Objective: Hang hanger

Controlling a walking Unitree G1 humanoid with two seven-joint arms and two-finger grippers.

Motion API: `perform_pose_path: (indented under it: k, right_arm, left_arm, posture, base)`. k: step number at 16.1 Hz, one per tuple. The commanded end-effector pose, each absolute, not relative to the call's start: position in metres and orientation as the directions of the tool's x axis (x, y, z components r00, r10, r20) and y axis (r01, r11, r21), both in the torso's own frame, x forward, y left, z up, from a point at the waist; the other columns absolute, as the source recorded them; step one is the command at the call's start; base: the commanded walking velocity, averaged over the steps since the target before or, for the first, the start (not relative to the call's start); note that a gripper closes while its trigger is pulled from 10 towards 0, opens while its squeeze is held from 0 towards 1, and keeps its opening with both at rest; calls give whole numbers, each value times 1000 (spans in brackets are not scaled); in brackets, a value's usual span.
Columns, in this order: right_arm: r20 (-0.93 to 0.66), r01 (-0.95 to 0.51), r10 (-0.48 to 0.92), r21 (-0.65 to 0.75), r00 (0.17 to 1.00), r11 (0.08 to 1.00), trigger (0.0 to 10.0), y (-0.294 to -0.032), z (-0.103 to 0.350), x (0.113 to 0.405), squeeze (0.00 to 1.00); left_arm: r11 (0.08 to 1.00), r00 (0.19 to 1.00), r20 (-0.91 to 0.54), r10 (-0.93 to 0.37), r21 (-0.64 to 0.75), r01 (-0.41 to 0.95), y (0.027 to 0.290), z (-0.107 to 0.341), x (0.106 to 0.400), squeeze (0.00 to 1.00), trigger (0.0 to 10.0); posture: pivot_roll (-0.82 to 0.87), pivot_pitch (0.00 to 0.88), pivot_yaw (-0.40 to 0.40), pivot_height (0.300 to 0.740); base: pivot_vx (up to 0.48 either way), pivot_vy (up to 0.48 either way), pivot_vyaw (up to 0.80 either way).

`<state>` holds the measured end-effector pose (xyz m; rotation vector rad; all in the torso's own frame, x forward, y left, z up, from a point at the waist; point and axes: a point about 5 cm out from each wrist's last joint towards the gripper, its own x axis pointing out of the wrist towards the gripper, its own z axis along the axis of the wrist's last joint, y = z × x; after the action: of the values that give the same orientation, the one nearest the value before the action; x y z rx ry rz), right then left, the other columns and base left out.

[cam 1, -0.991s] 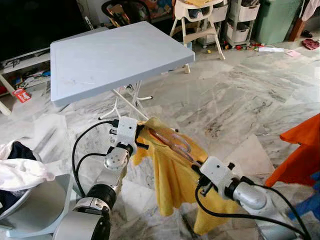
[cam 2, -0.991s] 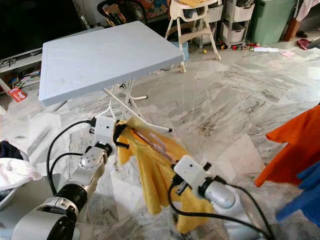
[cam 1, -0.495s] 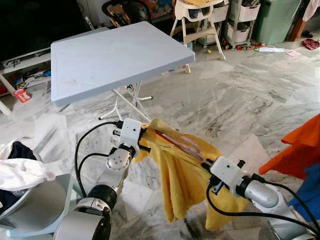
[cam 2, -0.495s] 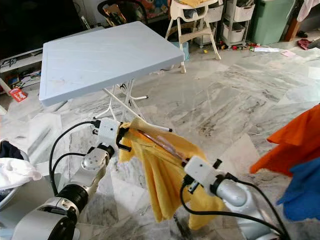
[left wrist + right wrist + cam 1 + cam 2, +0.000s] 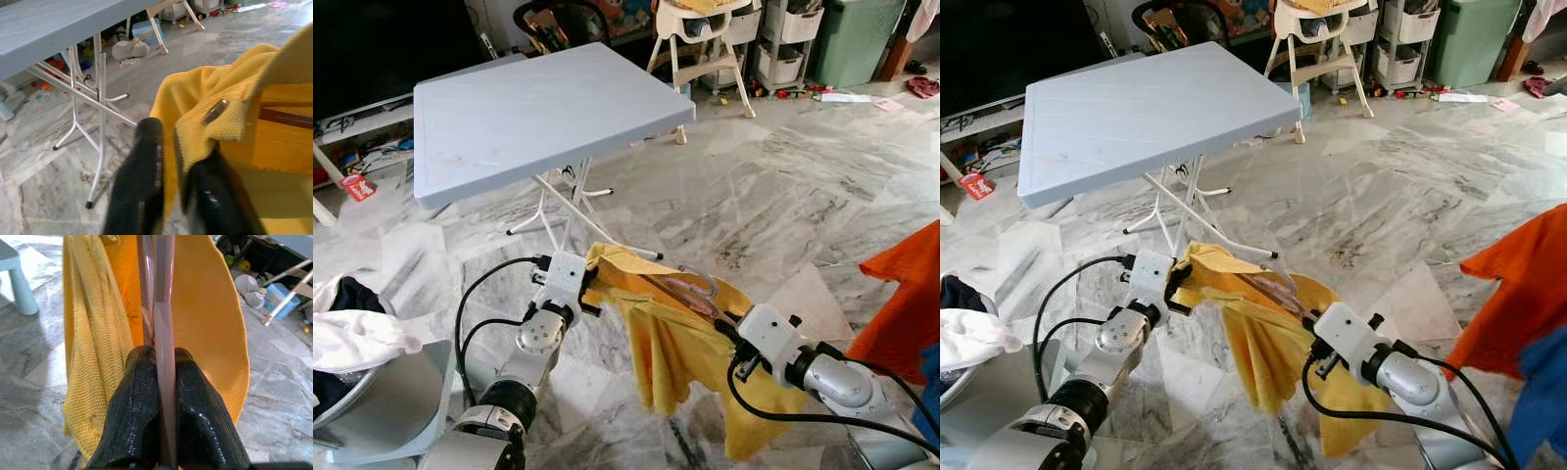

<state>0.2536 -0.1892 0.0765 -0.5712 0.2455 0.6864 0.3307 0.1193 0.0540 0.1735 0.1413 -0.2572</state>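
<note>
Item: hanger (image 5: 690, 291), translucent pinkish plastic, carrying a yellow knit garment (image 5: 677, 345). You have it held in mid-air between both arms, above the marble floor (image 5: 783, 186), near the front edge of the grey folding table (image 5: 538, 108).

Right gripper (image 5: 157, 363): clenched on the hanger's bar. Left gripper (image 5: 176, 166): pinching the garment's fabric at its shoulder edge.

Handling: you should expect a light load; the bar looks stiff, smooth and likely slippery, the knit soft and liable to slide off. Grip the bar, not the cloth.

Also present: orange garment (image 5: 906, 294), laundry basket (image 5: 357, 392).
</note>
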Motion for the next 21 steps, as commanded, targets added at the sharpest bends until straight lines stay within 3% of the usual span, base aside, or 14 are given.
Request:
perform_pose_path:
  k: [1,7,12,18,21]
  right_arm:
    - [-428,-643,485,-421,763,640,10000,-206,77,251,0]
    - [-439,-636,467,-431,767,640,10000,-202,73,252,0]
    - [-435,-653,494,-401,753,642,10000,-185,65,248,0]
    - [-431,-644,486,-403,761,651,10000,-178,62,253,0]
    - [-437,-641,477,-409,762,649,10000,-179,61,253,0]
  left_arm:
    - [975,981,-165,-97,183,127,161,53,331,1000,10000]
    - [901,921,-141,-363,198,386,126,51,318,1000,10000]
    - [846,876,-183,-447,233,480,109,37,299,1000,10000]
    - [737,757,-161,-634,172,654,78,36,275,1000,10000]
    - [657,682,-150,-716,186,730,76,42,265,1000,10000]
  posture:
    - [-187,2,144,740]
    - [-191,5,142,740]
    - [-188,10,141,740]
    - [-183,5,126,740]
    - [-185,5,124,740]
  base:
    - [0,0,0]
    - [0,0,0]
    - [0,0,0]
    - [0,0,0]
    - [0,0,0]
